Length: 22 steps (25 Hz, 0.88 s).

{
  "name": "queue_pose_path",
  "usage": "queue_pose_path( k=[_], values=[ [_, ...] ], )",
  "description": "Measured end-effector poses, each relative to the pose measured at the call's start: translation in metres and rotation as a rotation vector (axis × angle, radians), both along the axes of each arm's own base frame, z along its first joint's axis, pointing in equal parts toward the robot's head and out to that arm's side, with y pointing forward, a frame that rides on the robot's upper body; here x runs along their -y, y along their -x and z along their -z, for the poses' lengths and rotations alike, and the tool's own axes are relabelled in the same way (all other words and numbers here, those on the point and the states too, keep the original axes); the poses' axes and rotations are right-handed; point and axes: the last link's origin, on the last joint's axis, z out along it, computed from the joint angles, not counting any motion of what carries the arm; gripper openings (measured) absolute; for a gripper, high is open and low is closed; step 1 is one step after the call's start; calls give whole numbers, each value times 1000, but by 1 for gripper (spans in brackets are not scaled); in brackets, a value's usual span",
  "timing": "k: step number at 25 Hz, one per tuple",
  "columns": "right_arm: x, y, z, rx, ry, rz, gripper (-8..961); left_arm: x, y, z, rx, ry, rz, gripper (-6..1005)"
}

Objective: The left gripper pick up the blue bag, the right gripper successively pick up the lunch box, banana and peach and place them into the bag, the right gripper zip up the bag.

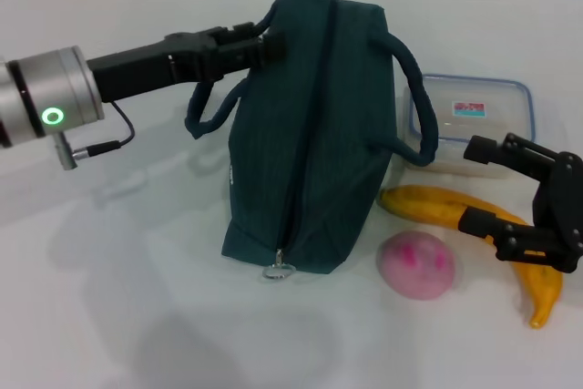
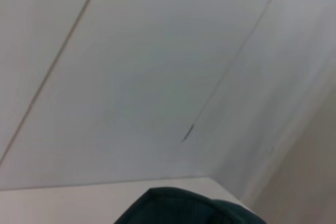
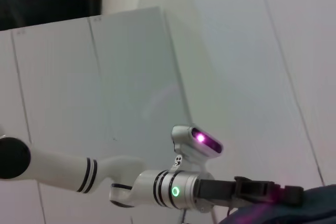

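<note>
Right gripper [image 1: 496,184] hangs nearest the camera at the table's right edge, its black screwed fingers spread apart and holding nothing; it sits over the banana [image 1: 455,207], whose yellow-orange curve runs from beside the bag out to a darker tip near the front. Just ahead of the fingers, the peach [image 1: 417,264] rests on the table [image 1: 109,298], a round pink ball with deeper blotches, close to the bag's front corner and just below the banana.

White and smooth, the table carries soft shadows and a faint sheen. On its middle stands the bag [image 1: 305,143], dark teal fabric with a fine weave, upright, its zipper closed along the top ridge and ending in a metal ring pull [image 1: 280,271] at the near end. One loop handle droops on each side.

Behind the banana, partly hidden by the bag's right handle, lies the lunch box [image 1: 474,125], clear plastic with rounded corners, a blue rim and a small label on the lid.

Left gripper [image 1: 264,43] reaches in from the left on a silver arm with a green light, its black fingers closing on the bag's upper far edge by the left handle. The left wrist view shows only a corner of teal fabric against pale wall panels with thin seams. Farther back, the room is plain white panelling.
</note>
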Motion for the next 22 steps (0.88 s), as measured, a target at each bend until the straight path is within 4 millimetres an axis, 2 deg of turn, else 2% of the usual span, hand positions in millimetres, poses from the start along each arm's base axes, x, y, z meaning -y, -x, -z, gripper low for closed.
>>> queue_pose_path(
  k=[7, 13, 15, 17, 22],
  values=[
    [11, -6, 10, -38, -19, 75, 872, -2, -6, 4, -20, 28, 21, 652],
    [23, -9, 21, -154, -108, 217, 872, -1, -8, 6, -33, 49, 35, 406],
    [24, -14, 22, -184, -154, 278, 872, -1, -9, 7, -32, 52, 44, 197],
    [22, -18, 20, -216, -171, 351, 873, -1, -12, 7, -35, 54, 54, 167],
    [2, -30, 17, -325, -59, 594, 873, -3, -17, 9, -38, 58, 72, 91]
  ],
)
